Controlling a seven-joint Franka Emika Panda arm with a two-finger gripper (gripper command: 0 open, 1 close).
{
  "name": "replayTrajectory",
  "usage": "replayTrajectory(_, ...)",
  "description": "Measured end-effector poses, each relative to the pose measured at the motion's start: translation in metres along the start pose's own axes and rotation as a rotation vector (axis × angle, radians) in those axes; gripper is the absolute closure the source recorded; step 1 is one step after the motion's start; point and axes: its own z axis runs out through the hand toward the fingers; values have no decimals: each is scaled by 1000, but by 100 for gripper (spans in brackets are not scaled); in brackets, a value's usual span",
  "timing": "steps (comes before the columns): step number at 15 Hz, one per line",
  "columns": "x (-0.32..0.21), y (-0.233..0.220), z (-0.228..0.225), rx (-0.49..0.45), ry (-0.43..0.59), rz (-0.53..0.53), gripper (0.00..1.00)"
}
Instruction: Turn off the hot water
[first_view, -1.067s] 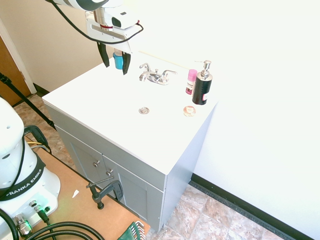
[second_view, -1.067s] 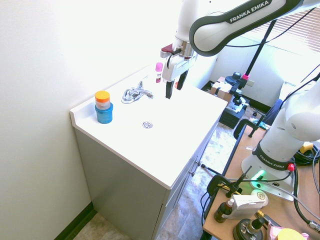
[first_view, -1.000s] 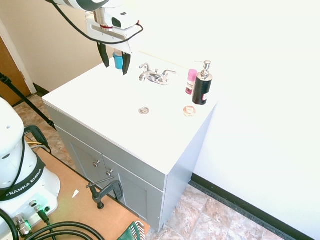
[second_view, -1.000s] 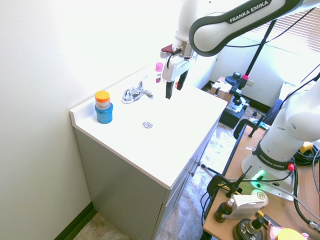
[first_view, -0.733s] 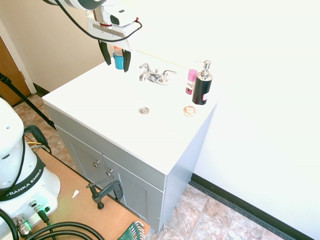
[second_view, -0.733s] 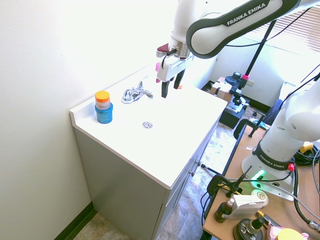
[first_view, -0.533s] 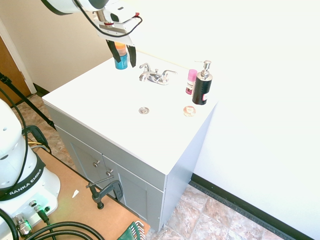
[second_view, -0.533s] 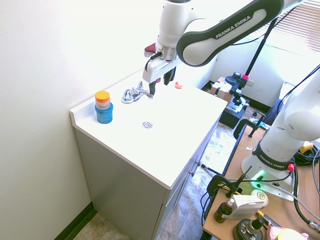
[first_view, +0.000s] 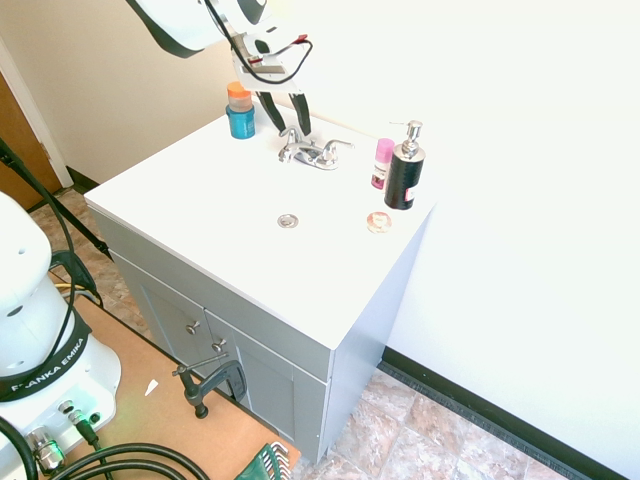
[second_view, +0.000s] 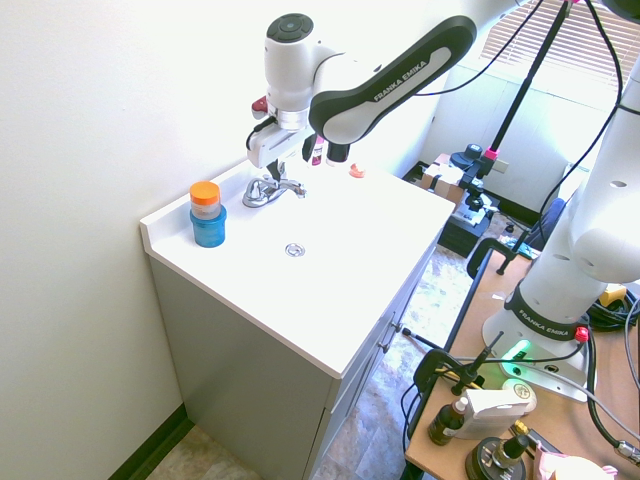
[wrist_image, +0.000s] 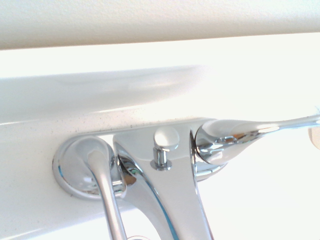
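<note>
The released black-fingered pincer (first_view: 293, 133) has swung to the curved chrome faucet handle (wrist_image: 106, 187) near the white worktop's (first_view: 230, 235) back edge, probably ready to turn it off.

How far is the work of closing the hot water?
Done: the open gripper seems to have reached the faucet. In hand: nothing is between its fingers except possibly a handle; contact is unclear. Left, probably: turning the hot handle, though no view shows which is hot.
</note>
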Motion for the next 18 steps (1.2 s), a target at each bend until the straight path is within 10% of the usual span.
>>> replayTrajectory(13, -16, -51, 19, 6, -72, 22, 0)
replayTrajectory(18, 1, -3, -6, 12, -164, 36, 0)
